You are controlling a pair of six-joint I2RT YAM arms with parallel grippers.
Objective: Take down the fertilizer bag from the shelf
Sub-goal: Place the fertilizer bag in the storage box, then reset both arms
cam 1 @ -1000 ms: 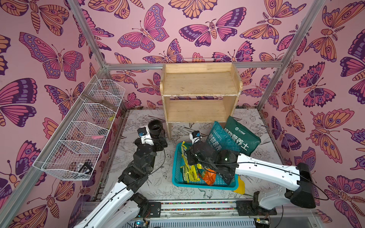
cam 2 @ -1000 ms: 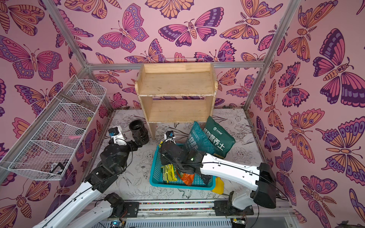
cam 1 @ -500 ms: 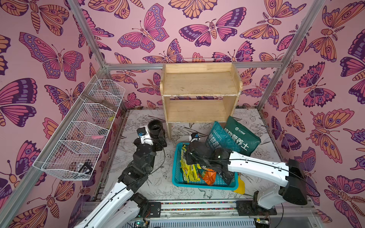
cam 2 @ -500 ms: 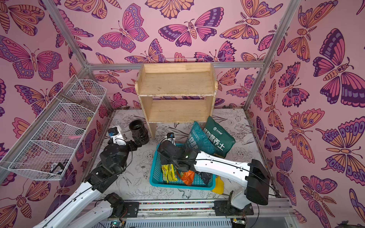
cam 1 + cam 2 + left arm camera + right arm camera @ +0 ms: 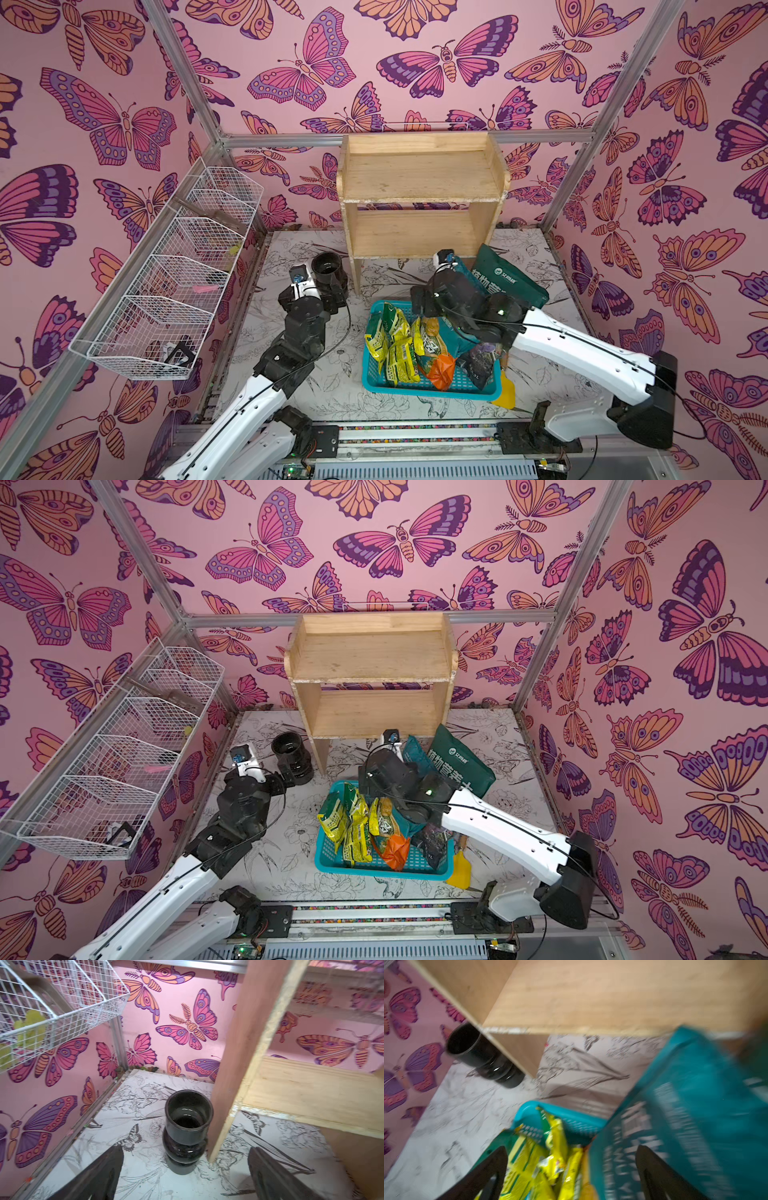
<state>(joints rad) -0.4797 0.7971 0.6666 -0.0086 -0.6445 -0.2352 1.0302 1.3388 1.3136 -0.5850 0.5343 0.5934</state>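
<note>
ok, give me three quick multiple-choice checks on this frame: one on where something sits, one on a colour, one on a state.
1. Where is the black vase?
A. on the table, beside the shelf side panel
B. on the top tier
C. in the basket

2. What colour is the basket holding the yellow packets?
A. red
B. teal
C. white

3. How do the jaws of the right gripper stand?
A. shut on the vase
B. shut on a packet
C. open

Answers:
1 A: in both top views the vase stands on the table next to the panel's foot.
2 B: its mesh walls are teal.
3 C: the right wrist view shows both fingers spread wide apart.
</note>
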